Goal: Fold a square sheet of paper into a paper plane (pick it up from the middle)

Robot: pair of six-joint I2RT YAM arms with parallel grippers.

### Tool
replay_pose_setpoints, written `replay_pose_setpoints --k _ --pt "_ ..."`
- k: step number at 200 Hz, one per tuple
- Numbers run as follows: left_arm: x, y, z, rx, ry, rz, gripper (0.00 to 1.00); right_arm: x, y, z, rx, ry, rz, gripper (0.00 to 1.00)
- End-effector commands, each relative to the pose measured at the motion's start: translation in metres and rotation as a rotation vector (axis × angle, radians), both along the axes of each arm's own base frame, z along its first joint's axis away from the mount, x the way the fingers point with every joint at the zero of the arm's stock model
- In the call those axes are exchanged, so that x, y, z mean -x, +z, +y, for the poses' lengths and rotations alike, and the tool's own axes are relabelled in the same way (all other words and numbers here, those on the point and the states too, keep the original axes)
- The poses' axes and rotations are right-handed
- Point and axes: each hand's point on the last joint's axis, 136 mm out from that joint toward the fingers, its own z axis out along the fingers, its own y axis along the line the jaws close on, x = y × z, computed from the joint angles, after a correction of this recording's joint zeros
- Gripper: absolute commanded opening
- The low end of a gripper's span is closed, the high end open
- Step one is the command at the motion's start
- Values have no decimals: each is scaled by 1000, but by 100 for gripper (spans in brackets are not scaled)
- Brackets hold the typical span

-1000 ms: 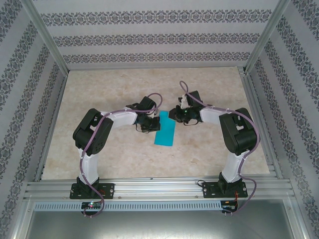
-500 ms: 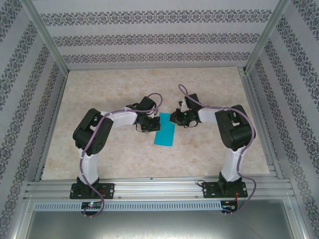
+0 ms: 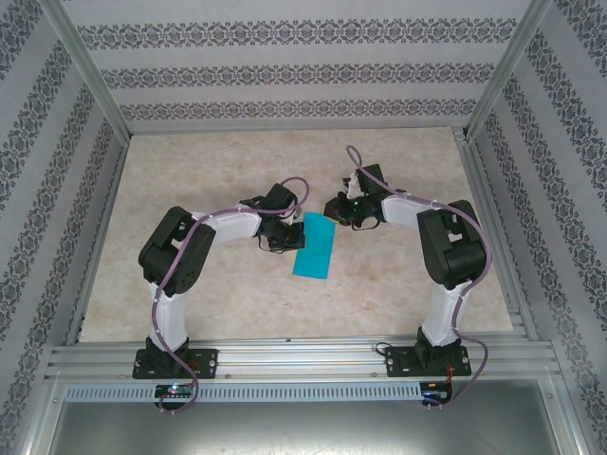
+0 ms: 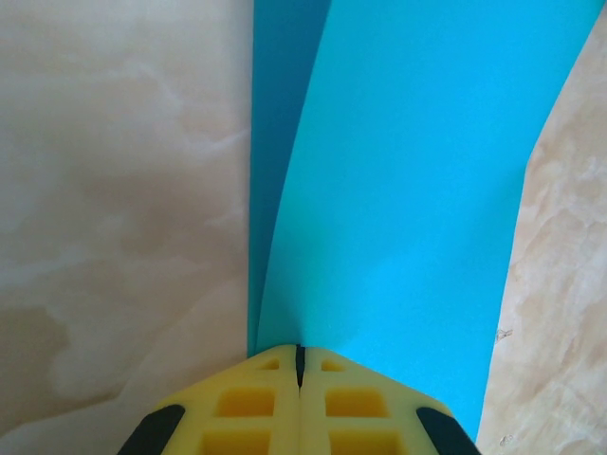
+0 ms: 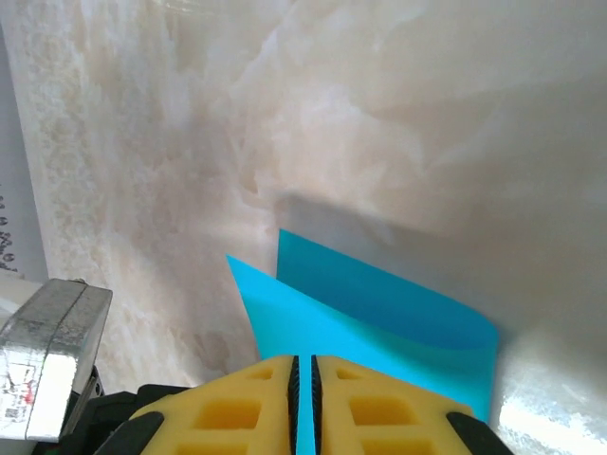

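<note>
where the square sheet of paper (image 3: 315, 247) lies, near the middle of the table (image 3: 218, 171), it reads from above as a teal-blue rectangle, longer than wide and tilted a little, its far end leaning toward the right arm. it is folded over on itself. in the left wrist view a bright upper layer lifts away from a darker layer beneath it, the two meeting at a narrow angle near the fingers. in the right wrist view the two layers also stand apart, one corner poking out to the left in front of the other layer's straight edge.

the left gripper (image 3: 284, 237) sits at the sheet's left long edge. its yellow fingers (image 4: 247, 408) are pressed together with only a thin seam between them, and the paper comes out of that seam, so they are pinching the sheet. the right gripper (image 3: 335, 214) is at the far right corner of the sheet. its yellow fingers (image 5: 370, 408) stand almost together, with teal showing in the narrow slot between them, not pinching the paper there.

the table is pale marbled stone. patterned wallpaper panels (image 3: 285, 76) close it in on three sides, and a ridged metal rail (image 3: 303, 355) runs along the near edge where both arm bases are bolted.
</note>
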Motion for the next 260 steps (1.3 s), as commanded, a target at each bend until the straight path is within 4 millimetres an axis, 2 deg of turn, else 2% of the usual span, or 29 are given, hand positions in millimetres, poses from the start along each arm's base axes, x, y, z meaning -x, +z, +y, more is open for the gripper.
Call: replay_pose_setpoints --k 1,17,65,78,99,139,161,205,260 --pt "34 -42 25 -157 -11 130 0 -2 -8 -1 -8 4 21 16" --pt "34 -41 25 -159 -14 129 0 -1 -18 0 -4 3 38 16" --pt "35 -42 28 -167 -12 131 0 12 -62 -16 90 -34 119 15" --pt "35 -42 28 -166 -13 131 0 15 -65 -17 104 -34 141 16" --pt "36 -42 28 -170 -16 131 0 12 -51 -12 93 -24 124 16" --pt "37 -42 28 -170 -17 132 0 -8 2 -9 2 -26 33 16" --pt "36 -42 27 -168 -17 130 0 -12 10 -11 5 -20 10 16" --pt "36 -42 27 -168 -15 133 0 -5 -15 -12 36 -20 51 15" --pt "38 -43 29 -175 -16 133 0 0 -54 -24 112 -54 120 15"
